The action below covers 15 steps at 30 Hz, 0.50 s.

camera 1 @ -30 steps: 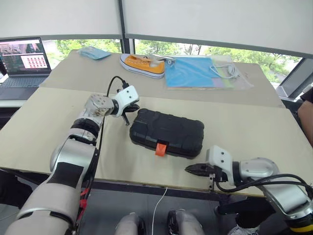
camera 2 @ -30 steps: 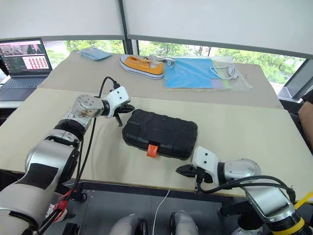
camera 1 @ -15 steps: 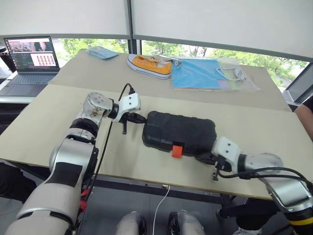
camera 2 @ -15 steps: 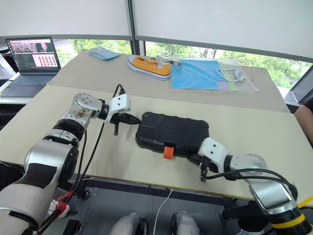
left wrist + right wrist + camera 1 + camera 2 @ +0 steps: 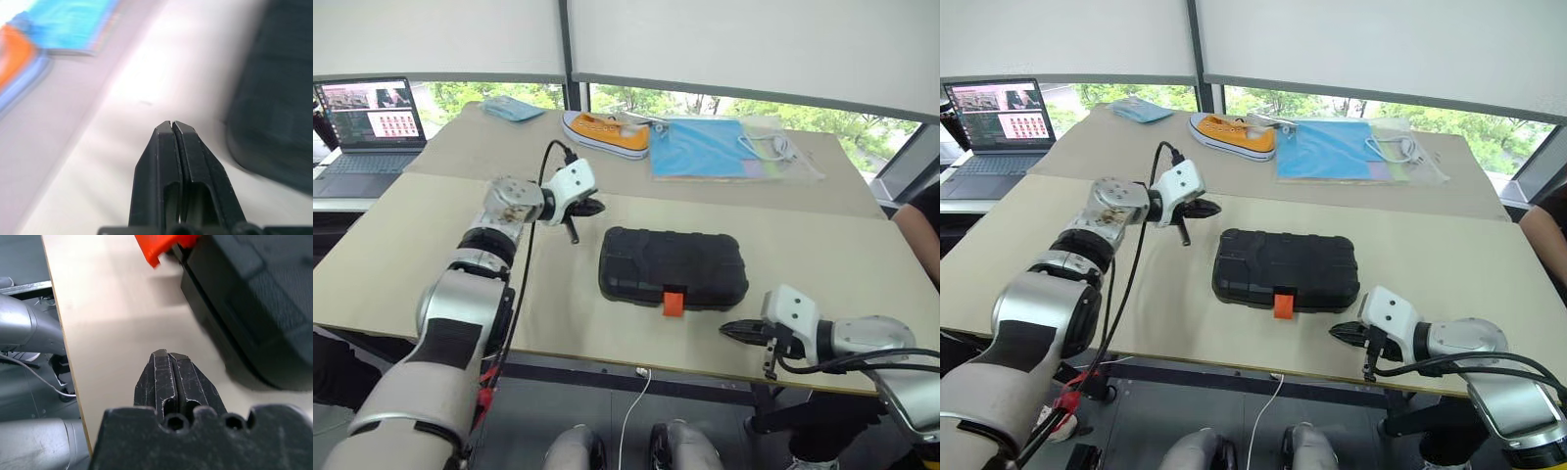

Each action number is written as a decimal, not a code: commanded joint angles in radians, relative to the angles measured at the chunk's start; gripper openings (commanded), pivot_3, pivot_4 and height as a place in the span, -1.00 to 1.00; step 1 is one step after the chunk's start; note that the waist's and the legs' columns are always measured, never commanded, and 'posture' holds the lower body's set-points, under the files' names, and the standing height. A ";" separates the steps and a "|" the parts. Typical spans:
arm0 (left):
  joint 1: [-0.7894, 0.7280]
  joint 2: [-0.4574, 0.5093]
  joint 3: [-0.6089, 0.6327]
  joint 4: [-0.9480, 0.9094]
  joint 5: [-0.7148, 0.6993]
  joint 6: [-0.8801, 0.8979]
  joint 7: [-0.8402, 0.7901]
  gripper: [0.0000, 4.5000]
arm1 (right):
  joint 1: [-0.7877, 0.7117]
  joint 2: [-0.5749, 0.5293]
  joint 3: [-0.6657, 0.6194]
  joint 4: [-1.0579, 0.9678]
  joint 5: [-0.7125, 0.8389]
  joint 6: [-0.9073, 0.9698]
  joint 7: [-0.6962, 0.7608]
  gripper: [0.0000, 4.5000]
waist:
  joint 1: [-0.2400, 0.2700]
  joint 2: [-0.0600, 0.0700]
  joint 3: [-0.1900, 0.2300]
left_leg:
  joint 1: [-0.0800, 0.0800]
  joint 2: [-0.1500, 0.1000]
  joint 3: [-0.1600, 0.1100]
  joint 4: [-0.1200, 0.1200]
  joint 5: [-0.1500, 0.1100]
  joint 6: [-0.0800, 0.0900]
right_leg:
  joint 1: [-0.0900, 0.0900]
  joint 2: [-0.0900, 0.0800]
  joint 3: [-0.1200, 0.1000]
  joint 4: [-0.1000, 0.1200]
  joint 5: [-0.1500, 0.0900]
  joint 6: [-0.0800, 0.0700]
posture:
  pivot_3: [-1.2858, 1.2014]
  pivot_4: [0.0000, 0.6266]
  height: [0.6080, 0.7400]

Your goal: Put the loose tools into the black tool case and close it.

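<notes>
One closed tool case (image 5: 673, 266) lies on the surface (image 5: 822, 255). Two empty hands, fingers pressed together: left hand (image 5: 592, 208) at its ten o'clock, right hand (image 5: 729, 330) at five.

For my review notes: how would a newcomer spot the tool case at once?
Start at the near beige table. The black tool case lies shut near its front edge. Unlike the flat blue sheet and orange shoe behind, it is bulky, with one orange latch.
</notes>
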 commanded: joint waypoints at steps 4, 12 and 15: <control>0.032 -0.061 -0.045 0.006 0.058 -0.015 0.021 -0.96 | -0.037 0.025 0.001 0.007 -0.049 -0.031 -0.059 -1.00 | -0.002 0.000 0.000 | 0.000 0.000 0.000 0.000 0.000 0.000 | 0.000 0.000 0.000 0.000 0.000 0.000 | 0.03 -0.52 0.67; 0.072 -0.025 -0.004 -0.031 -0.037 -0.026 -0.461 -0.96 | -0.054 0.027 -0.017 0.083 -0.114 -0.066 -0.103 -1.00 | -0.001 0.000 0.000 | 0.000 0.000 0.002 0.000 0.000 0.000 | -0.001 0.000 0.000 0.000 0.000 0.000 | 0.03 -0.52 0.67; 0.091 0.000 -0.001 -0.071 -0.084 0.012 -0.655 -0.96 | -0.039 0.018 -0.040 0.102 -0.132 -0.083 -0.110 -1.00 | -0.002 0.000 0.000 | 0.000 0.000 0.002 0.000 0.000 -0.001 | -0.001 0.000 0.000 0.000 0.000 0.000 | 0.03 -0.52 0.67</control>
